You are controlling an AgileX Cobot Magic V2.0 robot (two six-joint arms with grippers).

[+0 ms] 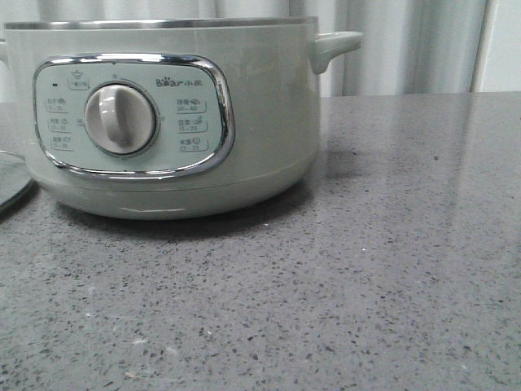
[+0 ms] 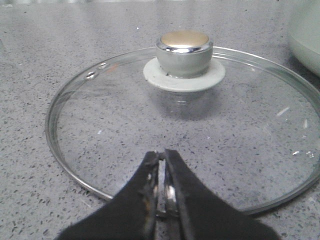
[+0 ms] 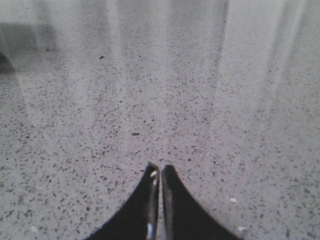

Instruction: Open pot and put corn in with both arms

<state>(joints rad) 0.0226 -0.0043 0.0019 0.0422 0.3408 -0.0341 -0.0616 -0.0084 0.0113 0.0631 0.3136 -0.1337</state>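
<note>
A: Left claw (image 2: 161, 165) is pinched shut, empty, over the lid's (image 2: 90, 150) near rim; lid flat on the desk (image 1: 391, 285).
B: Right claw (image 3: 159, 172) closed too, over bare desk.
A: Beyond, the pot (image 1: 260, 122) stands open, far left. Corn's nowhere visible, possibly already inside.

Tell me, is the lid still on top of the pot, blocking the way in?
No. The glass lid lies flat on the table beside the pot, near the left claw. No lid shows on the pot's rim, though its inside is hidden. No corn is in view.
</note>
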